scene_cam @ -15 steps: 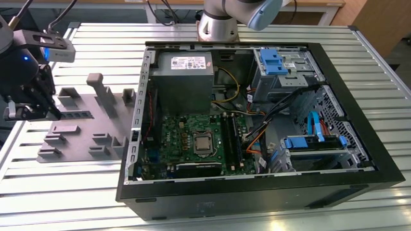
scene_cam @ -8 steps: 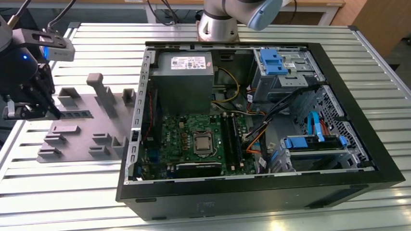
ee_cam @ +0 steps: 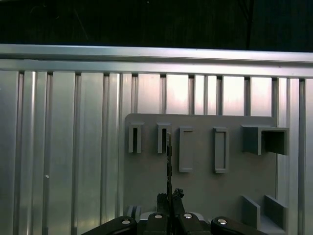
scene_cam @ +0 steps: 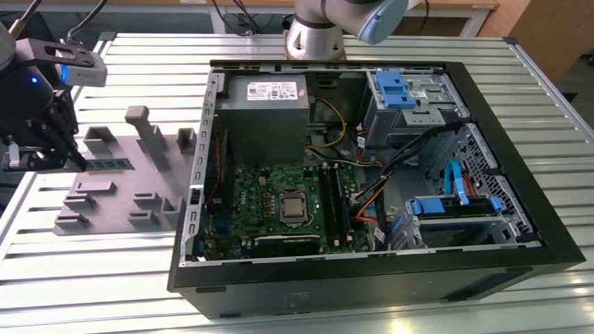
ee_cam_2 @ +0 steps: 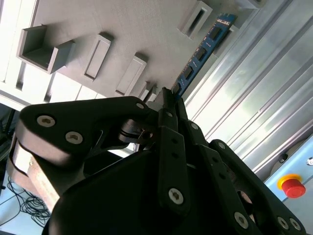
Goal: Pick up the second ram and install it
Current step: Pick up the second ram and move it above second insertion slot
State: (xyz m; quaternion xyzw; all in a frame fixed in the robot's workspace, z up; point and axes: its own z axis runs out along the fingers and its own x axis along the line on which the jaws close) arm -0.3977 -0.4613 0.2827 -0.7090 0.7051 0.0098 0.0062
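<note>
second ram (ee_cam_2: pixel 201 51) end pinched in tool (ee_cam_2: pixel 168 94), strip over holder block (ee_cam_2: pixel 132 24)

Slatted metal table (scene_cam: pixel 93 278) bears holder block (scene_cam: pixel 121 188), computer case (scene_cam: pixel 371 282).

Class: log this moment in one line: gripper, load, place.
gripper: shut on second ram | place: over grey holder block | ram outside computer case

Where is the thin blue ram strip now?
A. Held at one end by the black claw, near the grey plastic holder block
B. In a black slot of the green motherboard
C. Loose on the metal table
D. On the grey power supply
A: in the second wrist view the black claw is shut on one end of the thin blue ram strip with dark chips, beside the grey plastic holder block.
</note>
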